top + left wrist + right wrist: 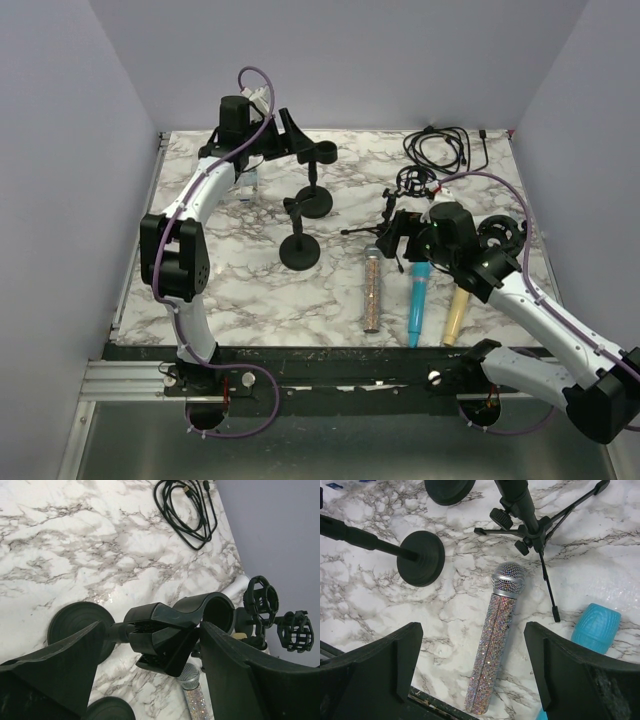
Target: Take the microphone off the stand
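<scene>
Glitter microphone [495,640] lies flat on table [600,565], out of stand clip [160,622]. Right gripper [472,630] jaws wide above it, empty. Left gripper [150,630] jaws straddle empty clip, probably steadying it; grip cannot tell.

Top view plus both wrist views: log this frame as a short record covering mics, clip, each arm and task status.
mics: glitter mic, blue mic, cream mic, all lying flat on the table
clip: on the far stand, empty
left gripper: open, fingers either side of the clip
right gripper: open, over the glitter mic, holding nothing
other: near stand, tripod, cable
status: no mic seen in any holder
</scene>
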Controlling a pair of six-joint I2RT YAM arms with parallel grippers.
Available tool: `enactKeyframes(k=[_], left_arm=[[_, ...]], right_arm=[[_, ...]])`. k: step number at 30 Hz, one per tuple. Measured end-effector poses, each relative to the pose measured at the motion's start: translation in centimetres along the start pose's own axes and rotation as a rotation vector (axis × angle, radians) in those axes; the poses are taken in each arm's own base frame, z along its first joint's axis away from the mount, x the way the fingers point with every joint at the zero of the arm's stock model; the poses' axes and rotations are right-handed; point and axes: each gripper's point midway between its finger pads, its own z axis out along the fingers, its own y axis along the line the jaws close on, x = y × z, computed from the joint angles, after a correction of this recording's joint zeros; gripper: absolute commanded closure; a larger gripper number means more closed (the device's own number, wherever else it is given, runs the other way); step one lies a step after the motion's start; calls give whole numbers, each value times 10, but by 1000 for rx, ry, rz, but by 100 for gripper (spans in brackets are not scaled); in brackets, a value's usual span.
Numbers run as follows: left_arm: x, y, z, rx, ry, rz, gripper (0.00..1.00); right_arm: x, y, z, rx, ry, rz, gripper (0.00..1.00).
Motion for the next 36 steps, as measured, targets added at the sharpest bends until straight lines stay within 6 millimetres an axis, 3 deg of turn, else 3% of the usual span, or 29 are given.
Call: enactKeyframes(k=[4,10,13,19,22,26,31,36], left_arm=[[-1,3,-5,-47,18,-2,8],[-7,-6,-25,-105,34,36,5],[-22,-28,-46,-100,1,81,4],[-55,-100,-109,-24,-134,223,4],[-58,-129,-140,14,-189,288,4],[-35,-156,-183,53,-234,355,4],[5,-167,-225,82,-283,414,3],[37,-174,-262,114,-378,480,2]], right_arm=[[-3,0,-4,0,-13,0,5],[-10,-1,-11,4,-49,-4,0],[-17,-2,-17,15,-76,-2,0],[-48,-2,-41,38,-187,3,0],[-65,-4,-58,58,-256,4,0],[-87,-8,-81,84,-348,-1,0],[-111,-7,-112,96,-442,-21,0],[-124,-9,-139,96,-512,-43,0]])
